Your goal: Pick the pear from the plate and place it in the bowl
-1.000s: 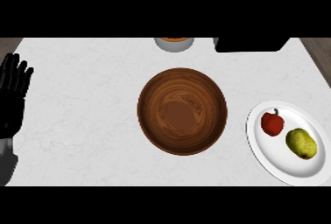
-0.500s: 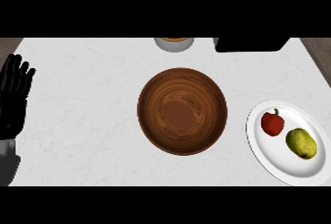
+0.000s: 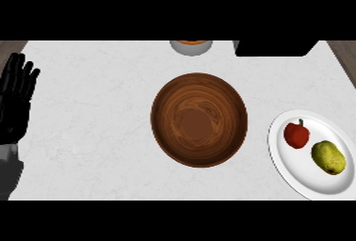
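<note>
1 pear (image 3: 328, 157), 1 plate (image 3: 289, 167), 1 bowl (image 3: 199, 119) — L robot hand (image 3: 15, 104) splayed flat, empty

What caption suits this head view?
Pear and a red fruit lie on the white plate right of the wooden bowl; left hand rests open at left edge.

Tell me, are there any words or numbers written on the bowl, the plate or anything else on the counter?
None: there are no words, numbers or signs to read here.
The wooden bowl, the white plate, the pear and the red fruit are all plain.
The dark box and the small pot at the far edge show no writing either.
</note>
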`<action>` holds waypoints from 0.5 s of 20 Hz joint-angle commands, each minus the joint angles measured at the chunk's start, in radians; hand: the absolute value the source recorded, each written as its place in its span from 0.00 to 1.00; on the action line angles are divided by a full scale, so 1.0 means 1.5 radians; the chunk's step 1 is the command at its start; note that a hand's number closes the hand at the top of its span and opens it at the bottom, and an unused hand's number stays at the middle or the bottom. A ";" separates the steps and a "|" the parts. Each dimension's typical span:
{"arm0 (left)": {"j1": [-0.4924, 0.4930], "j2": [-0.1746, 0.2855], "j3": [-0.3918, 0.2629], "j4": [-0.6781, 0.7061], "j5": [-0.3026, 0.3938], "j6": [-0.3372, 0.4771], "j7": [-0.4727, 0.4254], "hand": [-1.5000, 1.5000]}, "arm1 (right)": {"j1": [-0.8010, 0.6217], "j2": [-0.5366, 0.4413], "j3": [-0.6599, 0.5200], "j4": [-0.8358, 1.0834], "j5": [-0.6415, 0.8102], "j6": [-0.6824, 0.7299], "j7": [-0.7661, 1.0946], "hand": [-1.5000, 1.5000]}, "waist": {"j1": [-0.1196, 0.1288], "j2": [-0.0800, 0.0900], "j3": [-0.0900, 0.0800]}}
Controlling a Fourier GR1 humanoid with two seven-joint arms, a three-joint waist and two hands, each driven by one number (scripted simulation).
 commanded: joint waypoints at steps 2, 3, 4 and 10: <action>-0.030 -0.029 0.000 0.030 -0.030 -0.004 0.002 0.50 | -0.076 0.007 0.019 0.051 0.059 0.040 0.019 0.00 | 0.002 0.001 0.000; 0.019 -0.008 0.020 -0.024 -0.012 -0.021 0.012 0.50 | -0.029 0.066 0.014 0.033 0.121 0.046 -0.038 0.00 | 0.002 -0.001 0.000; -0.032 -0.014 0.023 0.025 -0.017 -0.025 0.018 0.50 | -0.068 0.062 0.039 -0.009 0.084 0.015 0.038 0.00 | 0.001 0.000 0.000; 0.029 -0.010 0.056 -0.032 -0.020 -0.059 0.017 0.50 | -0.119 0.108 0.048 0.066 0.179 0.039 -0.014 0.00 | 0.005 0.000 0.000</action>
